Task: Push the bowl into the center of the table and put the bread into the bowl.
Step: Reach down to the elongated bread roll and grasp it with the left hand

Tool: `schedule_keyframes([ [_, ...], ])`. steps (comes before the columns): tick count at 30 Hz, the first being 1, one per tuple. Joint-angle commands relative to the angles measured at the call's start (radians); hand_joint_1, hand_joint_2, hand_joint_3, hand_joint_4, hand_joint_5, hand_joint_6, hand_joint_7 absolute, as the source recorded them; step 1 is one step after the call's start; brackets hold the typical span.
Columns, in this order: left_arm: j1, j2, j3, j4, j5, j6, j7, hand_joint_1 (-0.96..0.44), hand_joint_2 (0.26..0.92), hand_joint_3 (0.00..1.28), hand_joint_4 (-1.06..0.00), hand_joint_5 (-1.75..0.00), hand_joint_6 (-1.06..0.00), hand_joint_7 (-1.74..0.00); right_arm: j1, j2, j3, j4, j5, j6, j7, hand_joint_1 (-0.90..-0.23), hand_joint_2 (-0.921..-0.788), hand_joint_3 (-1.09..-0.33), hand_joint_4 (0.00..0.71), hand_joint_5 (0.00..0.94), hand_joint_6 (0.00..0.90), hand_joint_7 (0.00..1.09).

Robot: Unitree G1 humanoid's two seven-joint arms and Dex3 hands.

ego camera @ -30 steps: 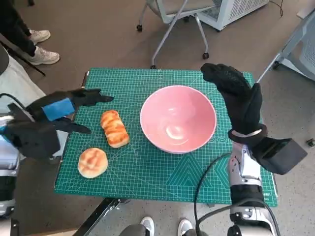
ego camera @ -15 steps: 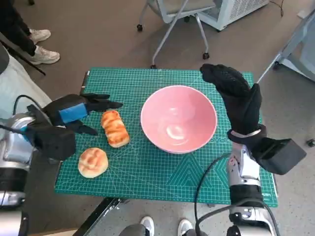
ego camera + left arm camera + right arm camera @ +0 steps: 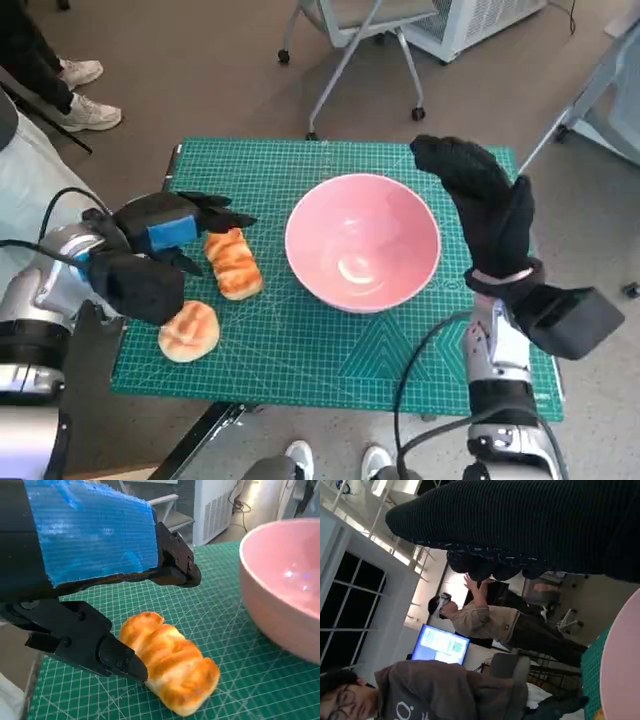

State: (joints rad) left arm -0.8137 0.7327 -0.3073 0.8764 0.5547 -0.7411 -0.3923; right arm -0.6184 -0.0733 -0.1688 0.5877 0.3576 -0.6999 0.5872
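The long braided bread (image 3: pixel 232 262) lies on the green mat of the bench (image 3: pixel 330 355), just to the left of the pink bowl (image 3: pixel 362 240), its long axis running from the far side of the bench toward the near edge, slanting slightly toward the bowl. The left hand (image 3: pixel 165 228) is by far the nearer one: it hovers at the far, outer end of that loaf with its fingers (image 3: pixel 172 562) spread apart and holding nothing. In the left wrist view one finger reaches over the far side of the loaf while the lower one sits at its near flank, so the bread lies in the gap between them (whether the lower tip touches the crust I cannot tell). A closing grip would therefore cross the loaf's short width, which suits it. A round bun (image 3: pixel 189 330) sits nearer the front edge, partly under the left wrist. The right hand (image 3: pixel 478 190) stands raised beside the bowl's right rim, fingers loosely extended, gripping nothing; the bowl sits about mid-bench
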Motion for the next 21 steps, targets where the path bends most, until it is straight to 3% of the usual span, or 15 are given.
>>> schedule_keyframes([
  [1, -0.034, -0.016, -0.043, 0.047, 0.054, -0.014, 0.051, -0.03, 0.785, 0.0, -0.33, 0.0, -0.47, -0.02, 0.032, -0.002, -0.006, -0.001, 0.007, 0.007, 0.0, -0.671, -0.921, -0.787, 0.173, 0.0, 0.093, 0.44],
  [9, -0.069, -0.04, -0.097, 0.107, 0.111, 0.008, 0.086, -0.04, 0.792, 0.0, -0.33, 0.0, -0.46, -0.01, 0.041, -0.002, -0.012, -0.004, 0.007, 0.002, -0.001, -0.67, -0.921, -0.79, 0.172, 0.0, 0.088, 0.45],
  [21, -0.092, -0.094, -0.114, 0.202, 0.082, 0.077, 0.016, 0.01, 0.821, 0.01, -0.3, 0.0, -0.42, 0.0, 0.05, 0.007, -0.013, -0.016, 0.009, 0.004, -0.003, -0.665, -0.921, -0.794, 0.173, 0.001, 0.087, 0.45],
])
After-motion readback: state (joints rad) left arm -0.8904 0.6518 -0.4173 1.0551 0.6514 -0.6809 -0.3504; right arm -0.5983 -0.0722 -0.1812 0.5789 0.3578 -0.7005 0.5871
